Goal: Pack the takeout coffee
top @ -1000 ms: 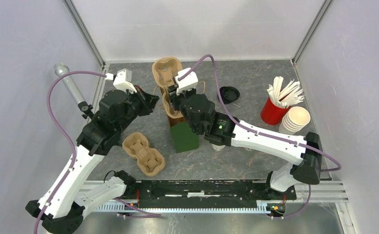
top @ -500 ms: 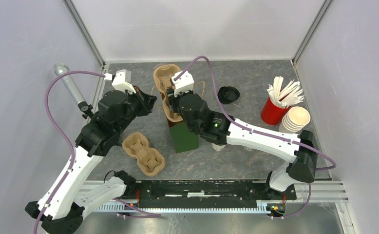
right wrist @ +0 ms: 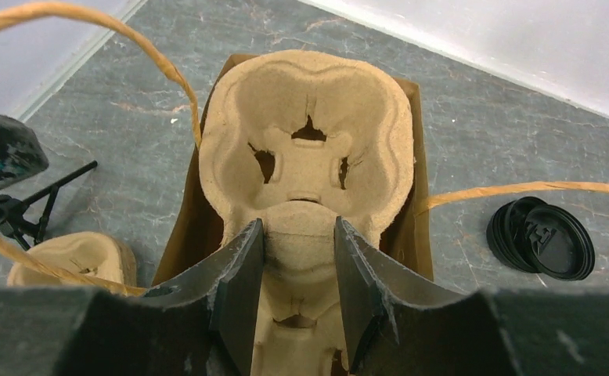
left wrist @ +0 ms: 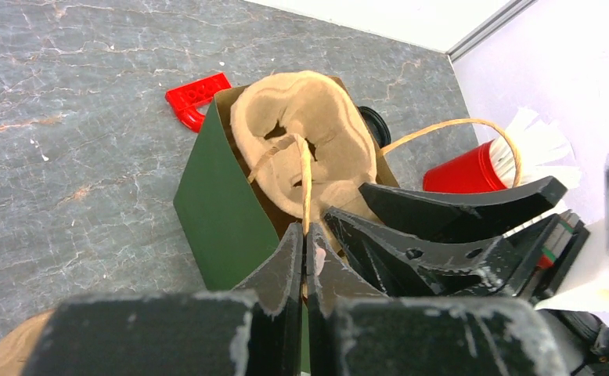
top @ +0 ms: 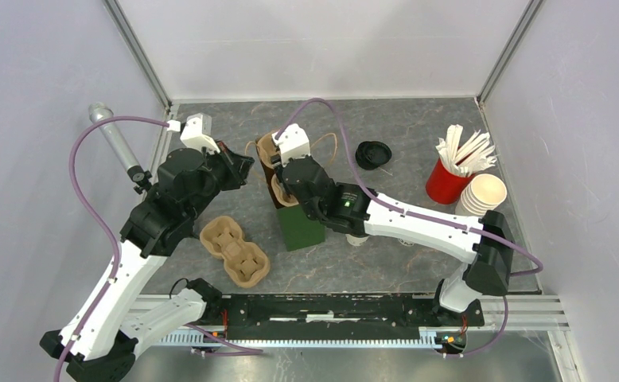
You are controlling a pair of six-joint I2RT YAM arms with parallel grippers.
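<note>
A green paper bag (top: 301, 227) (left wrist: 223, 211) stands upright mid-table with its mouth open. My left gripper (left wrist: 305, 235) (top: 247, 163) is shut on the bag's near twine handle (left wrist: 305, 172), holding it up. A tan pulp cup carrier (right wrist: 309, 102) (left wrist: 317, 133) (top: 268, 151) stands on end in the bag's mouth. My right gripper (right wrist: 297, 235) is shut on the carrier's middle ridge, above the bag. No lidded cup of takeout coffee shows clearly. Only a white bit (top: 356, 239) peeks out under my right forearm, and I cannot tell what it is.
A black lid (top: 372, 153) (right wrist: 542, 239) lies right of the bag. A red cup of white sticks (top: 448, 183) and stacked cream cups (top: 481, 195) stand far right. A second carrier (top: 235, 251) lies front left. A red plastic piece (left wrist: 196, 94) lies behind the bag.
My right gripper has lowered the carrier into the bag, so less of it sticks out above the mouth. The left gripper has stayed on the handle.
</note>
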